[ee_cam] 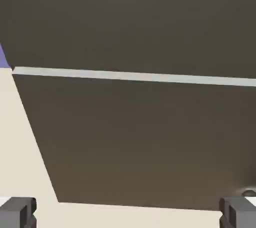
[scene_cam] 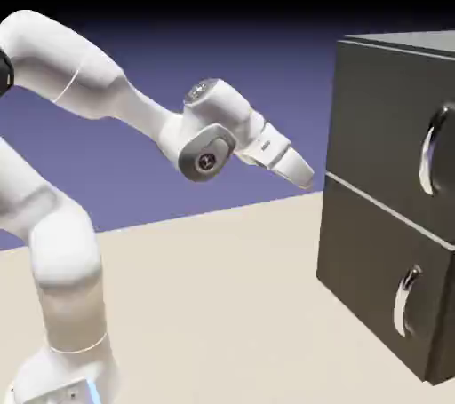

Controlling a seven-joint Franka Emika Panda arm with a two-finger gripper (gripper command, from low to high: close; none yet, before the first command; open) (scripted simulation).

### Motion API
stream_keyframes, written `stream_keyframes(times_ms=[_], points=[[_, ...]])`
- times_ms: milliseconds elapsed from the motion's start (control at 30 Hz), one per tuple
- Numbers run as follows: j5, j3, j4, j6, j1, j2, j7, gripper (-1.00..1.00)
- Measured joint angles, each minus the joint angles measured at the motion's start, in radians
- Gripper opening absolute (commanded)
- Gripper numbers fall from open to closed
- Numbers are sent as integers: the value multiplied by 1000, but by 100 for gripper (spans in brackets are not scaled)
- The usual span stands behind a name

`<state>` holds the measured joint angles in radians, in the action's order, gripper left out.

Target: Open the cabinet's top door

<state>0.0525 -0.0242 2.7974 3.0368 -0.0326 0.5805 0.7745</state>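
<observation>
One cabinet [scene_cam: 382, 198] filled my frame's right side, its top door [scene_cam: 391, 118] closed above one lower panel [scene_cam: 378, 287], two silver handles [scene_cam: 433, 149] counted. One gripper [scene_cam: 300, 171], jaws wide and empty, hung centre-frame over the beige table [scene_cam: 213, 304].

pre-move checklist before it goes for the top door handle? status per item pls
1. Gripper open: ok, finger tips stand wide apart at the hand view's bottom corners.
2. Nothing held: ok, only the cabinet front shows between them.
3. Top door shut: ok, flush with the cabinet.
4. Gripper clear of the cabinet: ok, a gap shows in the exterior view.
5. Top handle in the hand view: not ok, only dark panels, the pale seam and the end of the lower handle show.
6. Gripper lined up with the top handle: cannot tell.
</observation>
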Motion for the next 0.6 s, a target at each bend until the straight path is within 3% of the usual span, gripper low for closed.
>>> stream_keyframes(times_ms=[600], points=[[783,-361,-188,-4,-307,157,499,100]])
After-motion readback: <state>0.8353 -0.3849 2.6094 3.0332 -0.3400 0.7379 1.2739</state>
